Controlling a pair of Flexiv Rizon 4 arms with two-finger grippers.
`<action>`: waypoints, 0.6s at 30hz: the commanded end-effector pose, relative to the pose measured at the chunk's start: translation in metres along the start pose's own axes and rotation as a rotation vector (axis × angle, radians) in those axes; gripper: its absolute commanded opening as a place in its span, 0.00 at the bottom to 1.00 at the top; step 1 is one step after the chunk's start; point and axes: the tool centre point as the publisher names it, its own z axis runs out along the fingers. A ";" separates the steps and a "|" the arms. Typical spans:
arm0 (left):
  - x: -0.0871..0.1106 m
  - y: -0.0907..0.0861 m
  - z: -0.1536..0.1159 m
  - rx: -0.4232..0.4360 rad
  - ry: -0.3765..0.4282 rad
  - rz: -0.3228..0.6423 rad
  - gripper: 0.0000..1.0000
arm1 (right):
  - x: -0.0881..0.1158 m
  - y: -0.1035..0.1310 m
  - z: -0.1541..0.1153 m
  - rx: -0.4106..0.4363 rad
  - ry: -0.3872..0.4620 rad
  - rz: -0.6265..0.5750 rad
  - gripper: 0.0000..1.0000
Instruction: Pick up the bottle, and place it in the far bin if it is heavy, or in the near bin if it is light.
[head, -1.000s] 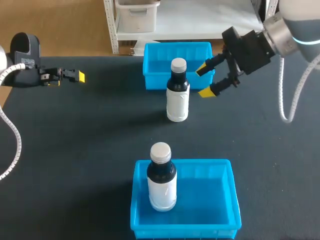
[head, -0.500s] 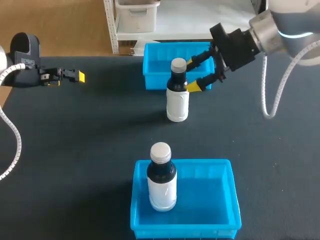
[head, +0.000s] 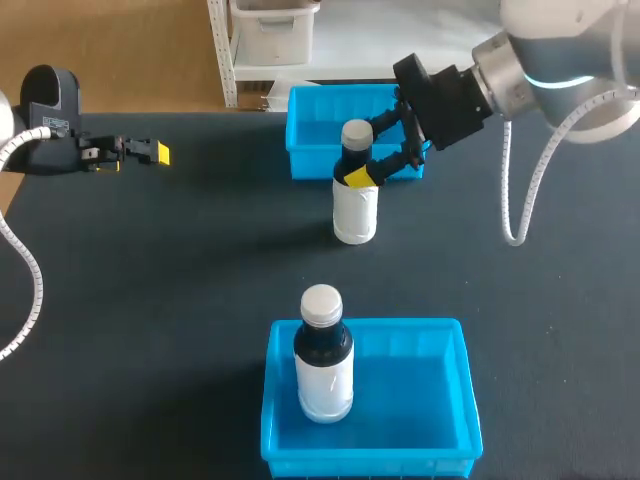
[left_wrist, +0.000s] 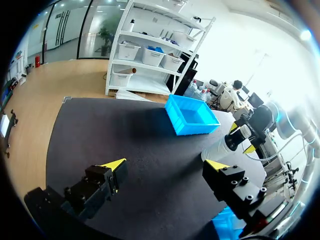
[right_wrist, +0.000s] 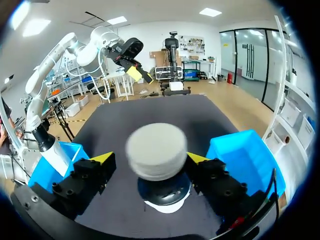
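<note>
Bottle (head: 354, 205) stands upright on the dark table (head: 150, 300), just in front of the far bin (head: 310, 162) and well apart from the near bin (head: 440, 440), where a second bottle (head: 324, 370) stands. The right gripper (head: 364, 150) is at the bottle's neck with one finger on each side, and its fingers are apart and do not seem to touch it. The left gripper (head: 155, 152) is far off at the table's left side, holding nothing, with its fingers wide apart.
</note>
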 end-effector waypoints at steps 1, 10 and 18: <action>0.000 0.000 0.000 0.000 0.000 0.000 1.00 | 0.002 0.001 0.005 0.005 0.000 0.004 0.09; 0.000 0.000 0.000 0.000 0.000 0.000 1.00 | 0.006 0.000 0.012 0.009 0.004 0.010 0.00; 0.000 0.000 0.000 0.000 0.000 0.000 1.00 | 0.006 -0.001 0.005 0.027 0.006 0.007 0.00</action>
